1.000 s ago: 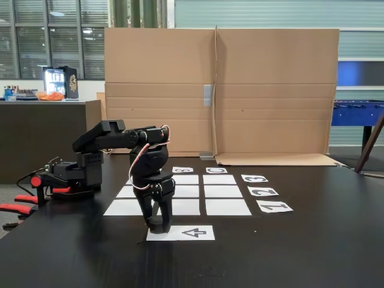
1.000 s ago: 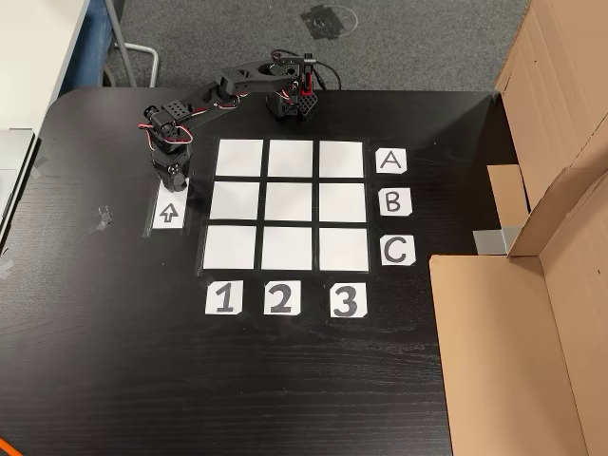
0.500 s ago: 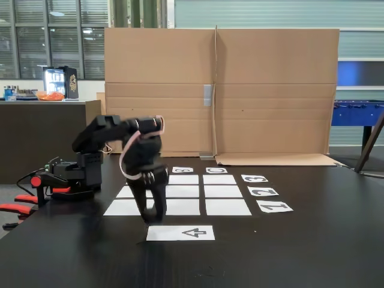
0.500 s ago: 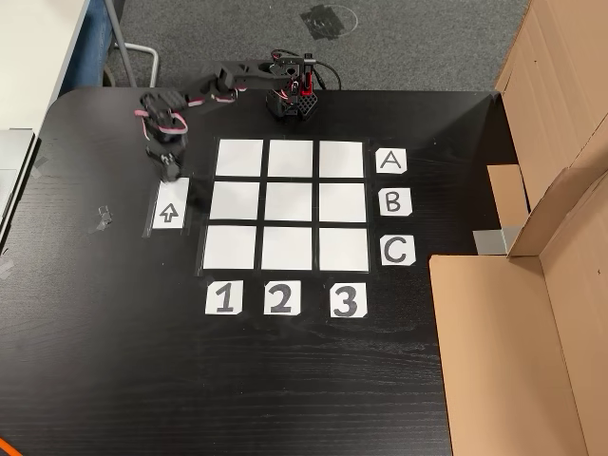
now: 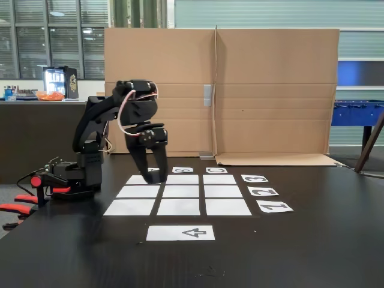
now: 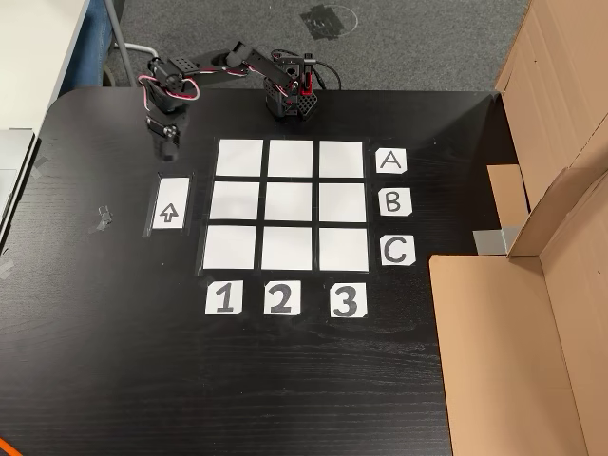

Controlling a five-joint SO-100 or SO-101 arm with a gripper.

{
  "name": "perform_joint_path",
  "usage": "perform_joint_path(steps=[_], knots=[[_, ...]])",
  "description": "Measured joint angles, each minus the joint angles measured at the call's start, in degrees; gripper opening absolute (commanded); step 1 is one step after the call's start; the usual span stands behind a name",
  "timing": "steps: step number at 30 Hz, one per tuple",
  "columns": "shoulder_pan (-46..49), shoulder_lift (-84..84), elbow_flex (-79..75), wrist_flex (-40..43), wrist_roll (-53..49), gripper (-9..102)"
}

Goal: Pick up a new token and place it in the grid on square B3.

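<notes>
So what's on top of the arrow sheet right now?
Nothing: the arrow sheet lies bare, with only its printed arrow. The gripper hangs beyond its far end, raised off the table. Whether it holds a token is too dark to tell.

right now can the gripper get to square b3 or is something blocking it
Probably yes. The gripper hangs raised beside the grid's corner, and square B3, level with the B card, lies bare with nothing standing on the squares between. Whether it holds a token is unclear.

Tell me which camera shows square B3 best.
The fixed view looking down: square B3 lies flat and whole, level with the B card, above the 3 card. The low fixed view shows it as a foreshortened sliver.
</notes>
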Motion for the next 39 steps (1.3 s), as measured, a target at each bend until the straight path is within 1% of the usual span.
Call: perform_joint_path(steps=[8,17,22,32,39], knots=[[-9.2,6.4,10.2,0.0,2.5,-1],[-22.6,22.8,25.7,0.0,7.2,-1],[-29.7,28.1,33.8,-0.9,10.5,-1],[-39.5,29.3,43.7,-6.2,15.3,-1],[-45.9,26.9,44.2,-8.7,17.8,-1]])
